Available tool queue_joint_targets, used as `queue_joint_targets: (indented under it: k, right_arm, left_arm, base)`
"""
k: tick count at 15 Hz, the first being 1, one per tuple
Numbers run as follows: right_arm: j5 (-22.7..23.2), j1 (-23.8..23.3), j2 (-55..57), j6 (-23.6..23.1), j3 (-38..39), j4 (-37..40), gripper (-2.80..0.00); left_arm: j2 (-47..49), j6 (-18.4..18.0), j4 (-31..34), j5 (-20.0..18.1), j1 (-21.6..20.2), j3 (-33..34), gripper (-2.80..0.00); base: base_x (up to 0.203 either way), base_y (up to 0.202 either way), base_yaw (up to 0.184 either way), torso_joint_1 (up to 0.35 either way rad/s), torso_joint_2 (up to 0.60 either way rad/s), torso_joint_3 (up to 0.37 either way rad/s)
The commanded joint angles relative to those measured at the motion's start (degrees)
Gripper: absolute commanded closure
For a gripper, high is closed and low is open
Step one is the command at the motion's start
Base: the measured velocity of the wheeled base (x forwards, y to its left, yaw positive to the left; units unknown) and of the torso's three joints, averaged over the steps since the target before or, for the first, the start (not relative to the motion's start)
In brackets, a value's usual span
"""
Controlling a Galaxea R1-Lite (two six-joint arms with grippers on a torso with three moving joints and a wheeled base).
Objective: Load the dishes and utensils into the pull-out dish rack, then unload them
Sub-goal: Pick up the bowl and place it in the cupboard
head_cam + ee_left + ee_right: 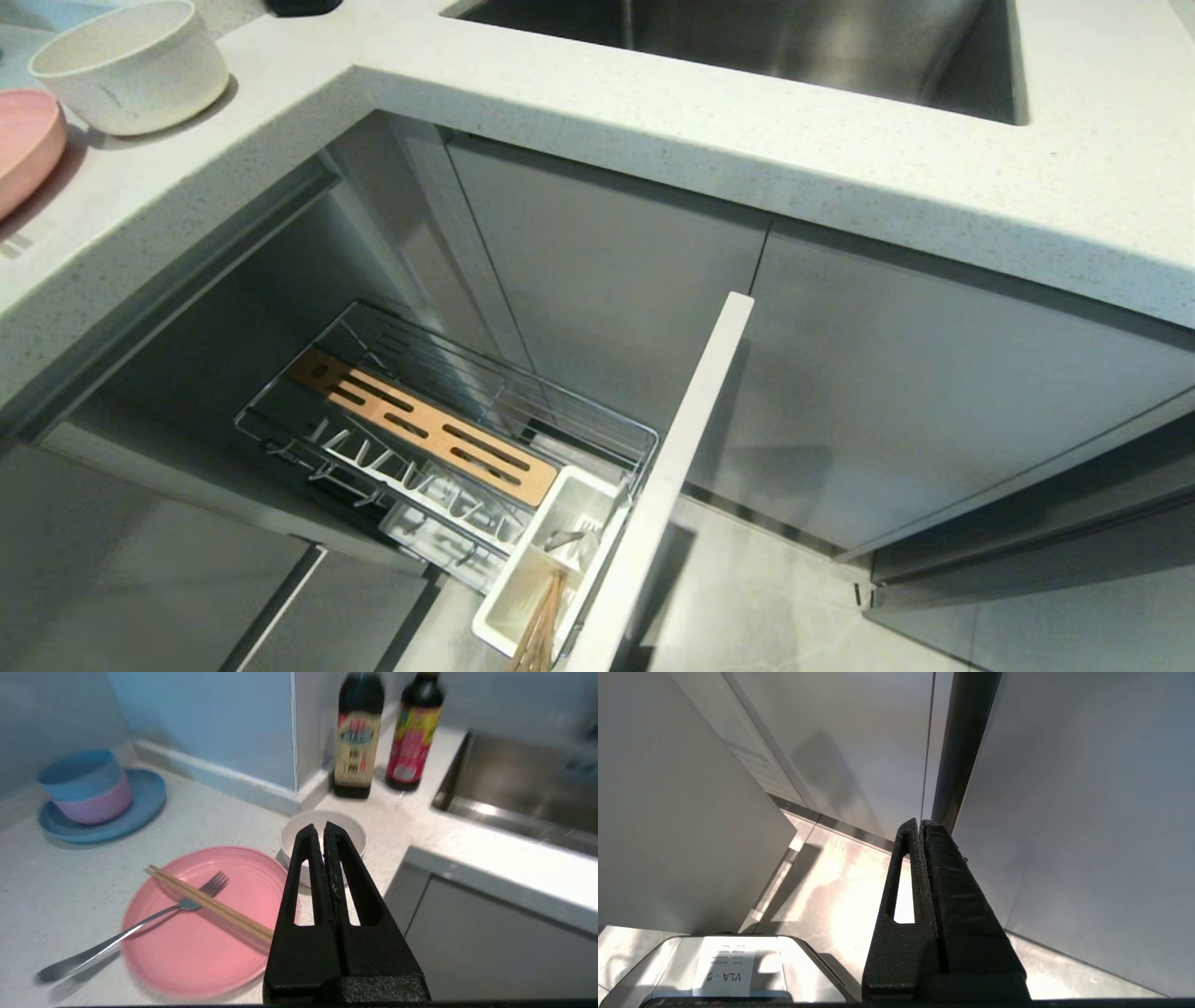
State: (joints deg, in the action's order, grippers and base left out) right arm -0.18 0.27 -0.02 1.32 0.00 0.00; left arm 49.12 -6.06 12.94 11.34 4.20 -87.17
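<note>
The left tool [323,833] is seen in the left wrist view hanging over the bench [56,896], its two black fingers pressed together with nothing between them and touching nothing. The white bowl [348,828] lies straight ahead of the tips at twelve o'clock, partly hidden behind them. The pink plate [196,952] sits just beside the bowl, toward nine o'clock from the tool. Across the plate a pair of chopsticks [205,903] is laid with its long axis running from ten o'clock down to four o'clock; a silver fork [126,935], rather than a spoon, crosses beneath them, handle out over the plate's rim at eight o'clock.

The pull-out dish rack [448,439] is drawn out below the bench edge, and a second pair of chopsticks [540,625] already stands in its white caddy [560,569].

The left arm is judged the nearer; its fingers would have to be spread before anything is taken. The right tool [920,828] is parked low by the cabinet fronts, fingers pressed together, empty.
</note>
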Motion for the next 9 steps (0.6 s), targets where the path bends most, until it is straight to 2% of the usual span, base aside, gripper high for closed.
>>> queue_joint_targets:
  k: [1, 3, 5, 7, 9]
  right_arm:
    - [0.0, 0.0, 0.0, 0.0, 0.1, 0.0, 0.0]
    - [0.0, 0.0, 0.0, 0.0, 0.1, 0.0, 0.0]
    - [0.0, 0.0, 0.0, 0.0, 0.1, 0.0, 0.0]
    - [0.0, 0.0, 0.0, 0.0, 0.1, 0.0, 0.0]
    - [0.0, 0.0, 0.0, 0.0, 0.1, -0.1, 0.0]
  left_arm:
    - [13.5, -0.5, 0.4, 1.0, 0.6, -4.5, 0.0]
    - [21.7, -0.8, 1.7, 1.3, 0.2, -8.7, 0.0]
    - [28.5, 0.2, 8.0, 0.0, -1.2, -17.3, 0.0]
    - [34.9, 2.1, 14.0, -3.9, -3.9, -23.4, 0.0]
    - [37.8, 3.1, 15.8, -7.1, -6.1, -24.0, 0.0]
  base:
    - [0.0, 0.0, 0.0, 0.0, 0.0, 0.0]
    - [0.0, 0.0, 0.0, 0.0, 0.0, 0.0]
    - [0.0, 0.0, 0.0, 0.0, 0.0, 0.0]
    - [0.0, 0.0, 0.0, 0.0, 0.0, 0.0]
    - [0.0, 0.0, 0.0, 0.0, 0.0, 0.0]
